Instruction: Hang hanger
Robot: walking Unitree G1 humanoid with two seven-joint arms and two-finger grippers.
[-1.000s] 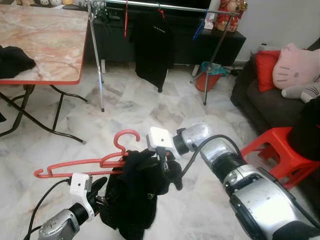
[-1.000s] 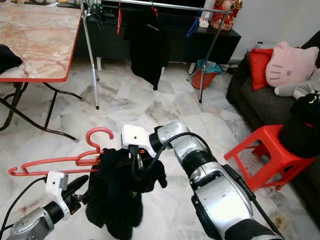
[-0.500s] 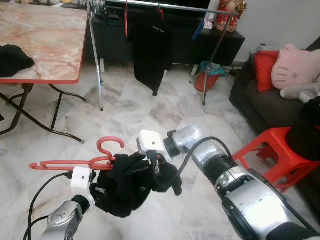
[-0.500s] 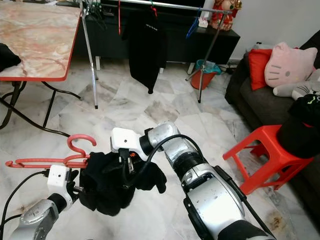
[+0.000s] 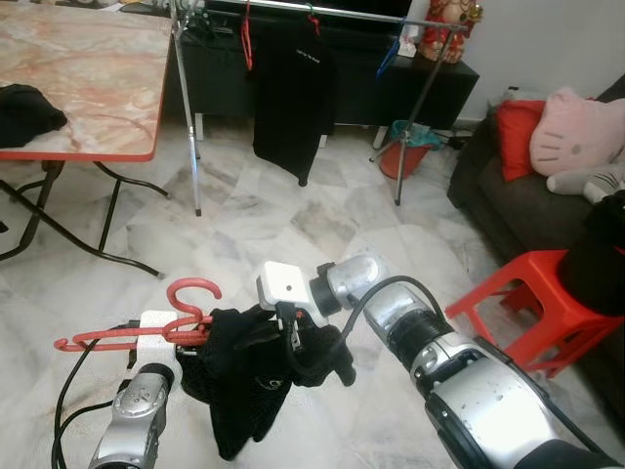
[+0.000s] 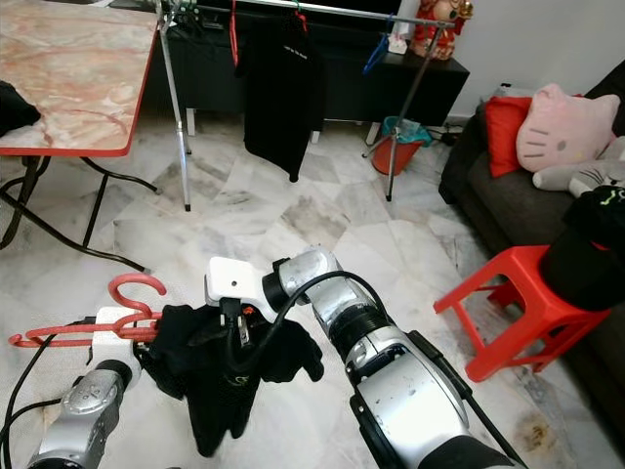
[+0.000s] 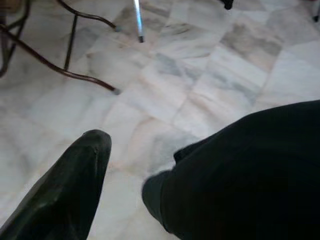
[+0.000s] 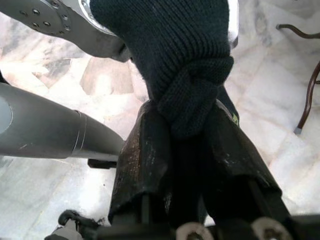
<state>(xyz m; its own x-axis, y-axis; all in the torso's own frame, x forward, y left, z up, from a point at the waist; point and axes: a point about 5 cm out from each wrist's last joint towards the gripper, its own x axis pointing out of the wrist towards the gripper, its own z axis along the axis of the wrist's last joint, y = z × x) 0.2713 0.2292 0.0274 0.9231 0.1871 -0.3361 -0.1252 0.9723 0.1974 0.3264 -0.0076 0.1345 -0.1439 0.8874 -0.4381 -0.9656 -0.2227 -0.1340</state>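
Lowered and swung closer to the body over the past second, with the drying rack point(image 5: 293, 15) well ahead across the marble floor point(image 5: 293, 225) and hanging not yet begun. Red hanger point(image 5: 146, 327) level just beside the left gripper point(image 5: 161, 337), black garment point(image 5: 244, 376) now dangling long beneath it instead of bunched. Right gripper point(image 6: 234, 337) reaching across from the right, forearm bent inward, fingers point(image 8: 145, 165) pinched on the dark knit. Left gripper's grip impossible to tell, one finger point(image 7: 65, 195) beside the cloth.
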